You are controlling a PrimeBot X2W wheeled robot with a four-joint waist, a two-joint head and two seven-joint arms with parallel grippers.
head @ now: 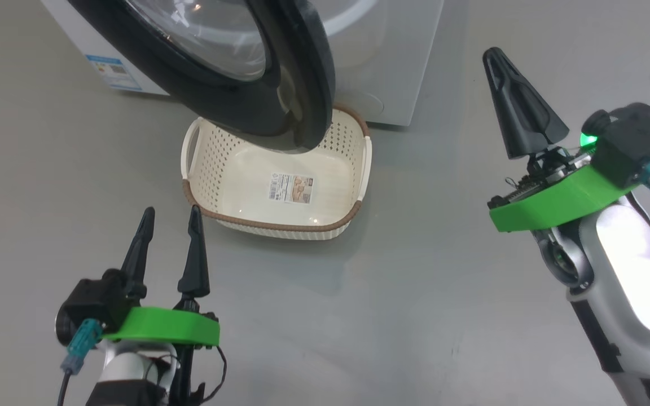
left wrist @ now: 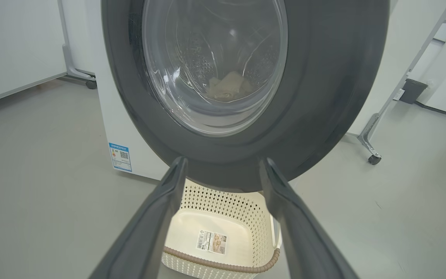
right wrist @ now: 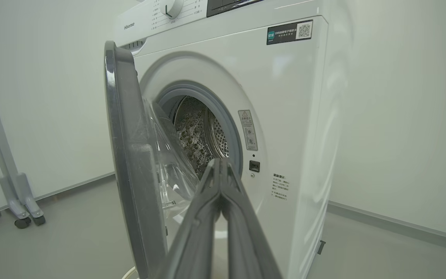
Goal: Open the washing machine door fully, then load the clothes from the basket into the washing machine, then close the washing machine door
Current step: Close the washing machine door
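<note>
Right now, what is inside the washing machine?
Through the glass of the washing machine door, pale cream clothes lie low in the steel drum. Its black rim covers the drum's edges, hiding anything there.

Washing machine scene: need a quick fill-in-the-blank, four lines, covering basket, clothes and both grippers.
1. The basket in front of the machine is ___ of clothes.
2. Seen through the glass of the washing machine door, the clothes lie inside the steel ___.
3. The left gripper has its fingers ___.
4. The right gripper has its fingers ___, with nothing between them.

Missing words: empty; drum; open; shut.
</note>
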